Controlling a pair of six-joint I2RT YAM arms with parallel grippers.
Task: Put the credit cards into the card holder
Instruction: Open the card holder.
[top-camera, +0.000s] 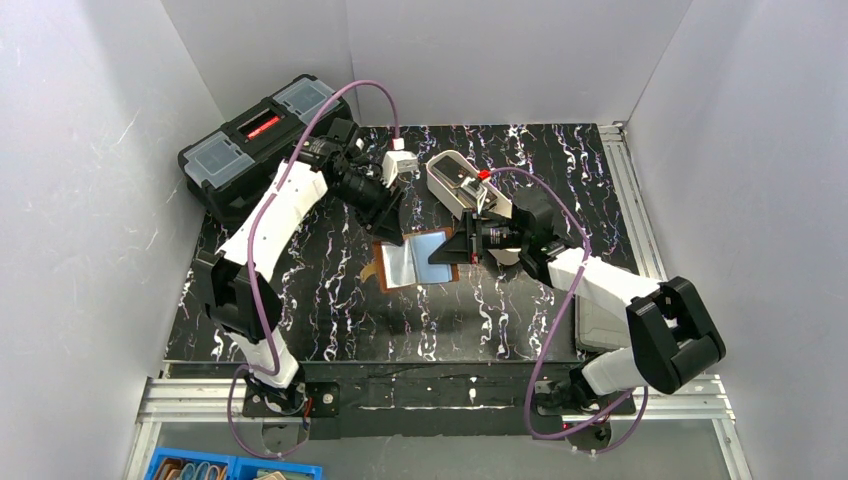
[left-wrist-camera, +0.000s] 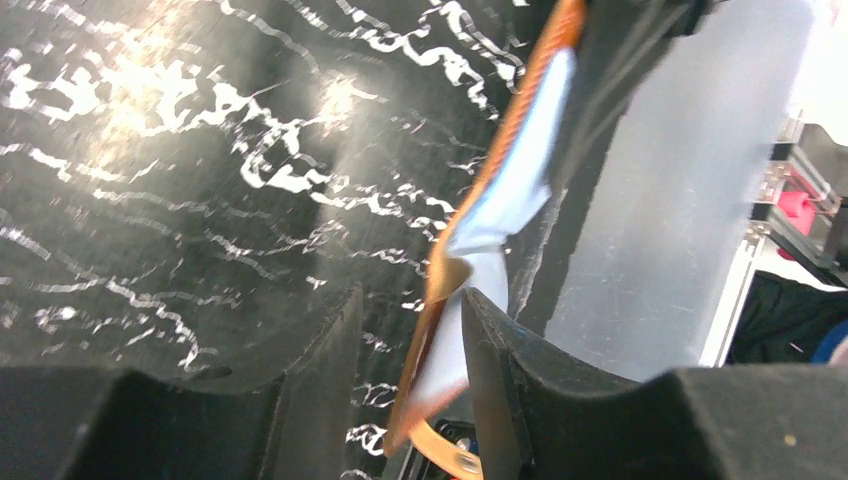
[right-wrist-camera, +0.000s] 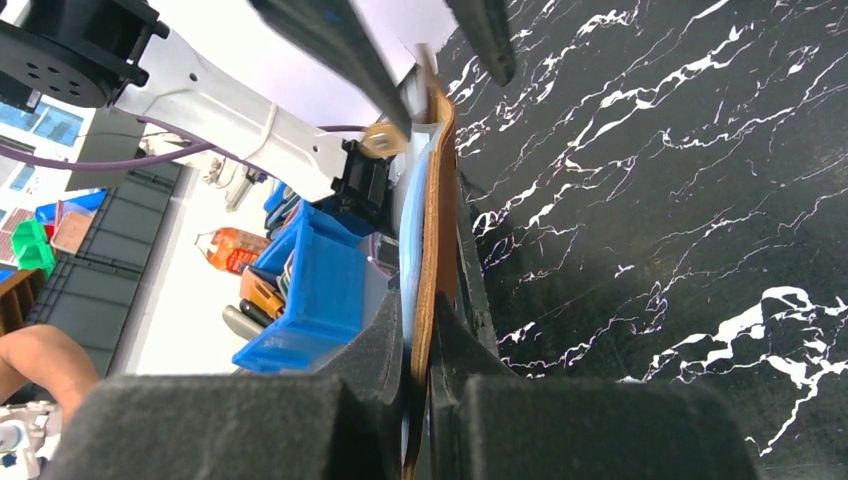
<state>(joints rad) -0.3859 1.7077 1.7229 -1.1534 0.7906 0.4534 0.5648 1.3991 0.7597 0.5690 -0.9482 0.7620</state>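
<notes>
Top external view: the work surface is a black tabletop (top-camera: 330, 310) veined in white like marble, boxed in by plain white walls (top-camera: 90, 200) on three sides.

One white tray (top-camera: 445, 170) stands at the far middle of the table. One black toolbox (top-camera: 260, 140) sits left of the tray, at the far-left corner.

One card holder (top-camera: 412, 260) is just nearer than the tray. It is opened out with the blue-grey lining up. Its long axis runs left to right, the right end slightly farther away, and its snap tab points left. It is held up clear of the table.

Two arms are present. The right gripper (top-camera: 455, 250) is clamped on the holder's right edge, jaws narrow, pinching the leather. The left gripper (top-camera: 393, 225) straddles the holder's far-left edge with its jaws partly apart. The flap touches one finger and a gap shows to the other.
</notes>
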